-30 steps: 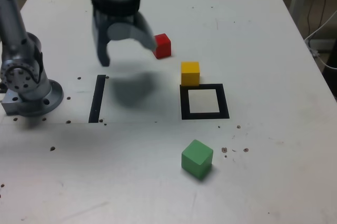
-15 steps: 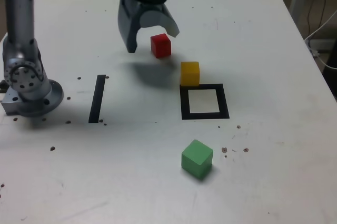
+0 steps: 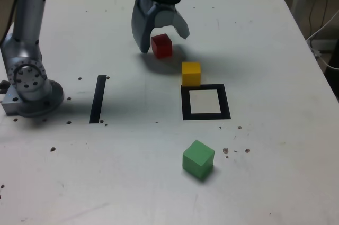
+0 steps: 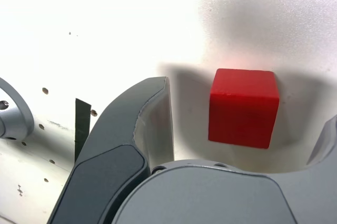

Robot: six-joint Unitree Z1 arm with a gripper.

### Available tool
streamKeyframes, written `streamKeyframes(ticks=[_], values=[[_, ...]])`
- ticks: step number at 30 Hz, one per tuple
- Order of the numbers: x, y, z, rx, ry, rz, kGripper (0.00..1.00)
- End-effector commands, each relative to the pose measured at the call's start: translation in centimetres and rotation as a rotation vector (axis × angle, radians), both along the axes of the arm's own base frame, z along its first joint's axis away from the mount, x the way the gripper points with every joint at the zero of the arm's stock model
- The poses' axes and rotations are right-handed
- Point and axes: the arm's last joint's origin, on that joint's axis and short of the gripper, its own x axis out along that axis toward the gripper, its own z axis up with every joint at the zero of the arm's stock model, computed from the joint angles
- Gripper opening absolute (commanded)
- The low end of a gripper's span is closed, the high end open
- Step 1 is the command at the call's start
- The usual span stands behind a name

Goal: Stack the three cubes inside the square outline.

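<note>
Since a second ago my gripper (image 3: 163,41) has travelled from the upper left of the exterior view toward the upper middle, and it now straddles the red cube (image 3: 162,45), jaws spread wide, one finger on each side and neither touching it as far as I can tell. Nothing else has shifted.

On the wrist view the red cube (image 4: 243,107) sits squarely between the fingers, flat on the desk (image 3: 265,50), with a clear gap to the finger I can see.

The yellow cube (image 3: 191,73) rests just above the square outline (image 3: 185,103) in the exterior view, touching or slightly overlapping its upper edge; I cannot tell which. The green cube (image 3: 198,159) lies well below the outline, turned at an angle. The outline's pale centre holds no cube, so no stacking has begun.

I judge the red cube to be light, rigid and matte, so it should not slip or deform under a firm squeeze. I would close on its two opposite vertical faces, about mid-height, keeping the fingers parallel to those faces so it does not twist as it lifts.
</note>
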Motion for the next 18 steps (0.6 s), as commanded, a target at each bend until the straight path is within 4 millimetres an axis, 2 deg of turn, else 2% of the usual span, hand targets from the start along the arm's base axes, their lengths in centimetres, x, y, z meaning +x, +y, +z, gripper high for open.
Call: streamKeyframes(ticks=[1,5,14,18], values=[[0.2,0.4,-0.5,-0.015,0.012,0.006,0.90],[0.6,0.8,-1.1,-0.034,0.018,0.006,0.78],[1.1,1.1,-1.7,-0.037,0.007,0.001,0.30],[1.1,1.1,-1.7,-0.039,0.000,-0.003,0.21]])
